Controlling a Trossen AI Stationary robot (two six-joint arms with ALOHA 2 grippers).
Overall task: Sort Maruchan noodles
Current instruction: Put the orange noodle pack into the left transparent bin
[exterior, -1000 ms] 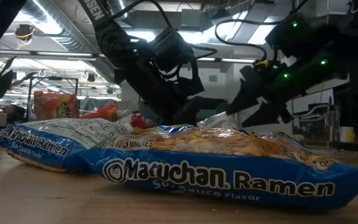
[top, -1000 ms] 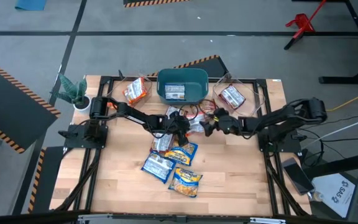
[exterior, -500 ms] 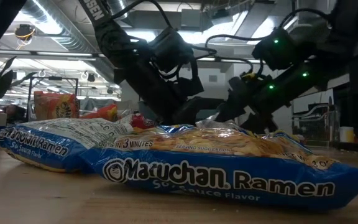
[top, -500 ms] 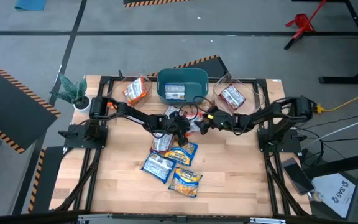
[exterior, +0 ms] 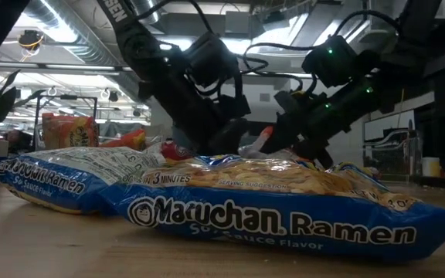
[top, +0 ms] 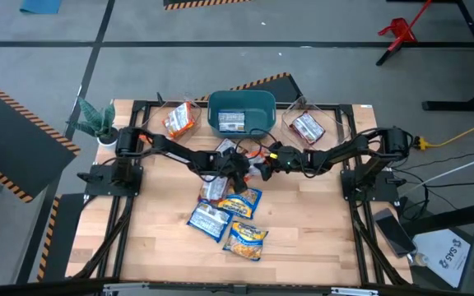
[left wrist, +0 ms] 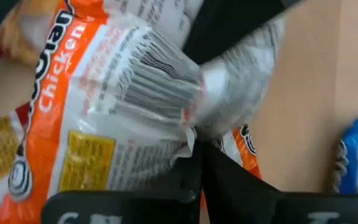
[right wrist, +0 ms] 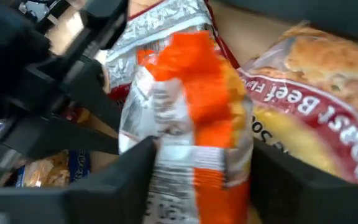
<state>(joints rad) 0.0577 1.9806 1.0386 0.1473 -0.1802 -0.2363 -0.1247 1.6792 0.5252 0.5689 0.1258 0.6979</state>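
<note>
While the left claw (top: 239, 163) pinches an orange-and-white plastic ramen packet (left wrist: 104, 99) just in front of the teal plastic bin (top: 241, 112), the right claw (top: 263, 163) straddles it there — fingers apart, grip unclear.

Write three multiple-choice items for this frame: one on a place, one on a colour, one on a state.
1. Where does the teal plastic bin sit?
A. Middle of the table's far edge
B. Near edge
C. On the floor

2. What colour is the flat plastic chicken ramen packet pinched by the left tool?
A. Green
B. Orange and white
C. Black

3. How are the left tool's fingers?
A. Spread wide
B. Out of sight
C. Shut on the packet's crimped end

Answers:
1. A: the high view shows the bin between two clear plastic containers at the far edge.
2. B: the left wrist view shows orange print on white.
3. C: its fingers meet on the crimped foil.
</note>
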